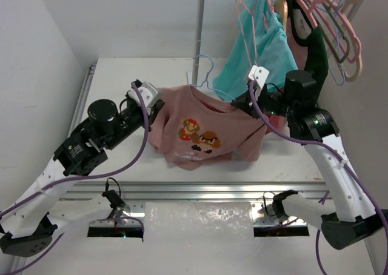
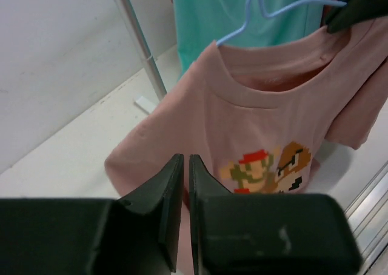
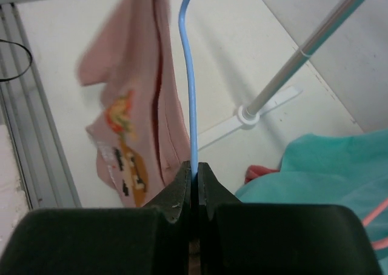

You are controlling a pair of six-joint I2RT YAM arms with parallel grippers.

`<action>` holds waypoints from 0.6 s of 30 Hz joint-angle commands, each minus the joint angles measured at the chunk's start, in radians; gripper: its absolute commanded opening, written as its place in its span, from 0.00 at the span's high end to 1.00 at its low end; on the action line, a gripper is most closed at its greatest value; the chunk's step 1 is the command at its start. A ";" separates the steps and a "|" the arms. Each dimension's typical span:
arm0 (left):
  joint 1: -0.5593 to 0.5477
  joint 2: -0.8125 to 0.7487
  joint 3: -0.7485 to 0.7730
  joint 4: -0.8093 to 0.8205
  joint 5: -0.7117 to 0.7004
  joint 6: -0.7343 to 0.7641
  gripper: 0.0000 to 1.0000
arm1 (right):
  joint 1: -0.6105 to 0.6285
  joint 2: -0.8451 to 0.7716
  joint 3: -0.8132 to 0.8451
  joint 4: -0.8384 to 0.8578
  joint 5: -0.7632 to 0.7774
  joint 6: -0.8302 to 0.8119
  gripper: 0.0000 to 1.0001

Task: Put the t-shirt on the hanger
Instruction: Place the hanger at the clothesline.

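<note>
The right gripper (image 3: 194,169) pinches the hanger (image 3: 190,93) wire, seen plainly from its wrist. Overhead, the t-shirt (image 1: 200,120), draped above the table (image 1: 121,75), hides the hanger's lower part. The left gripper (image 2: 186,184) clamps the t-shirt's edge.

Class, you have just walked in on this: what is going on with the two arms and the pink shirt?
The right pincer is shut on the wire of the light blue hanger and holds it up. The pink t-shirt is draped on one side of that hanger, with the hook poking out of the neck opening. The left pincer pinches the shirt's fabric near one shoulder. The shirt looks to be only half on the hanger, and the left arm is probably straightening it.
</note>
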 commanded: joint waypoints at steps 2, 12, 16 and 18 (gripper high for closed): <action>-0.001 0.016 -0.005 0.048 -0.038 -0.012 0.94 | 0.001 -0.063 -0.017 0.132 -0.125 0.035 1.00; 0.000 0.015 -0.031 0.093 -0.135 0.002 0.05 | -0.002 -0.088 -0.017 0.138 -0.186 0.021 1.00; 0.000 0.010 -0.071 0.146 -0.057 0.048 0.10 | -0.007 -0.089 -0.041 0.166 -0.254 0.037 1.00; 0.003 0.019 -0.093 0.186 -0.030 0.066 0.12 | -0.016 -0.107 -0.057 0.210 -0.286 0.063 1.00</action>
